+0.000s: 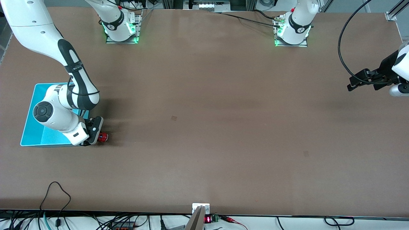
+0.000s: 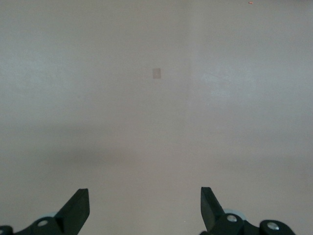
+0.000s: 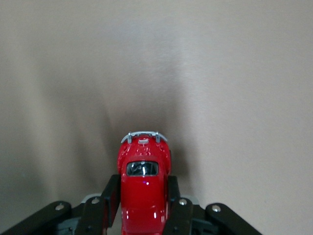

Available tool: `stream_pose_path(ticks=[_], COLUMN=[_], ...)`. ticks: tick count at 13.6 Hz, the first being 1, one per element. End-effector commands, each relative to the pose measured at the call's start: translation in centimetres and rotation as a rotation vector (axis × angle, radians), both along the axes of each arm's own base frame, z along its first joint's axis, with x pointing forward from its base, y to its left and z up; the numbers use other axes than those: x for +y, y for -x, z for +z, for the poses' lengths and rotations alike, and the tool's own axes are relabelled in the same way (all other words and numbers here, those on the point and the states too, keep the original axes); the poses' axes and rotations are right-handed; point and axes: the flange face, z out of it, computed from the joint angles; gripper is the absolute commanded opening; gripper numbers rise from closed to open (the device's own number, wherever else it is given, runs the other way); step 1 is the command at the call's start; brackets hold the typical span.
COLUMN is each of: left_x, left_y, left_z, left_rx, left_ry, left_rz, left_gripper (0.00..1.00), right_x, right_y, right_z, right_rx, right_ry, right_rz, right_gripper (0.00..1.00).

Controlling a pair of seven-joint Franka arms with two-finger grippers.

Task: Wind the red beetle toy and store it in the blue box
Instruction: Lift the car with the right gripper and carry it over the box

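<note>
Right claw [image 1: 99, 138], lower left of frame, clamps beetle [image 3: 144, 188] by its sides beside box [image 1: 30, 127], prob. for winding; left claw [image 2: 145, 208] waits open.

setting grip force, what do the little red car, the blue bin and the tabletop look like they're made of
The red car, clamped by the right pincer, looks like glossy painted metal or hard plastic: sharp highlights, silvery bumper. The blue bin beside it looks like thin matte plastic with even cyan walls. The table is matte brown, maybe laminate or a mat; unclear.
</note>
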Motion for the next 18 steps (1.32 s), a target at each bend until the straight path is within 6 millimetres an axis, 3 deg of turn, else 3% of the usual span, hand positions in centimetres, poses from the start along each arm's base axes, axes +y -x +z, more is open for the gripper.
stream_pose_path(ticks=[1,4,6,9,13,16,18], left_x=[0.2,0.1,0.2,0.2,0.2,0.1,0.1], left_y=[0.1,0.1,0.1,0.1,0.1,0.1,0.1], left_z=[0.6,0.6,0.6,0.6,0.6,0.7,0.7], left_rx=[-0.005,-0.005,-0.005,-0.005,-0.005,-0.007,-0.007], left_ry=[-0.022,-0.022,-0.022,-0.022,-0.022,-0.022,-0.022], left_rz=[-0.004,-0.006,-0.004,-0.006,-0.004,-0.006,-0.006], left_gripper=[1.0,1.0,1.0,1.0,1.0,1.0,1.0], right_x=[1.1,2.0,2.6,1.9,-6.7,-12.0,-14.2], right_y=[-0.1,-0.4,-1.5,-1.4,0.6,2.5,3.2], right_z=[3.5,7.9,12.4,15.5,16.9,16.0,13.4], right_rx=[-0.004,0.008,-0.003,-0.006,0.064,0.119,0.161], right_ry=[-0.008,-0.014,-0.031,-0.03,-0.02,0.035,0.073], right_rz=[-0.134,-0.314,-0.419,-0.584,-0.903,-1.137,-1.253], right_gripper=[0.0,0.0,0.0,0.0,0.0,0.0,0.0])
